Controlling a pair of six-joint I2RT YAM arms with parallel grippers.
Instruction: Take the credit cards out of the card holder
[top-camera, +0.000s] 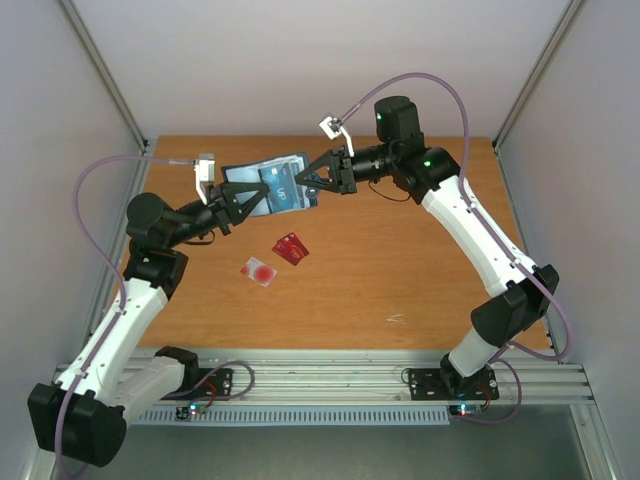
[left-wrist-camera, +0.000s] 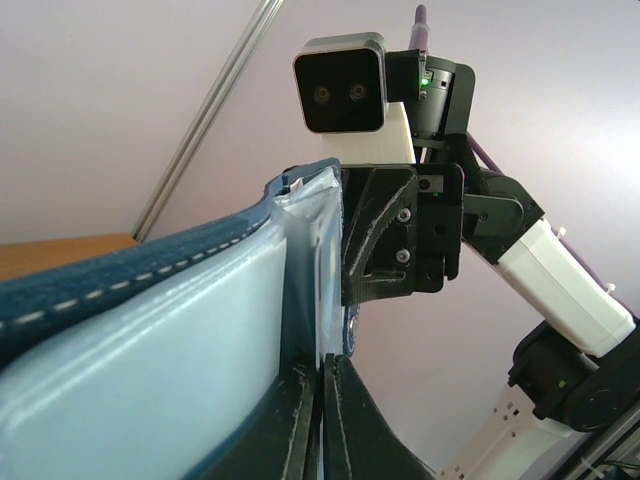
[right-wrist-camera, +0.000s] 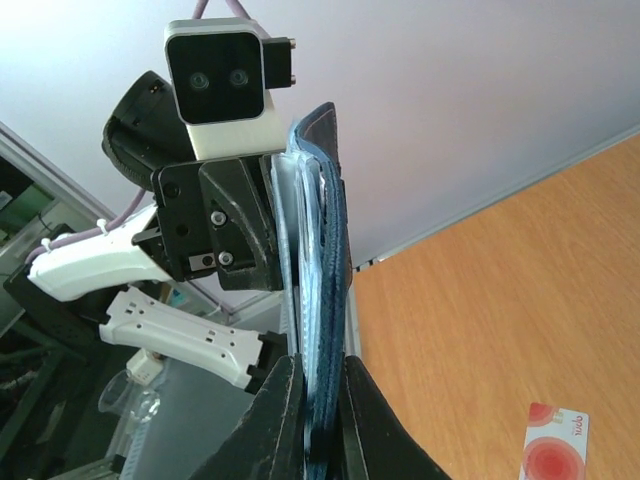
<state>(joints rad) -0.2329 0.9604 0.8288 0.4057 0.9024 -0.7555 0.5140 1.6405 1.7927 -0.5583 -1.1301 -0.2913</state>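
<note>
Card holder (top-camera: 272, 186): unfolded and held in the air above the far part of the table (top-camera: 420, 280), spanning between the two pincers.
Left pincer (left-wrist-camera: 321, 405): pressed together on the left edge of the blue card in the holder.
Right pincer (right-wrist-camera: 322, 410): pinching the holder's right edge, with the pale pockets caught between its fingers.
Pale card (top-camera: 259, 271): marked with a red circle, flat on the table below the holder and outside it.
Two overlapping red cards: flat on the table, near the first card but not touching it.
Remaining cards: a blue one can be seen in the pockets.
</note>
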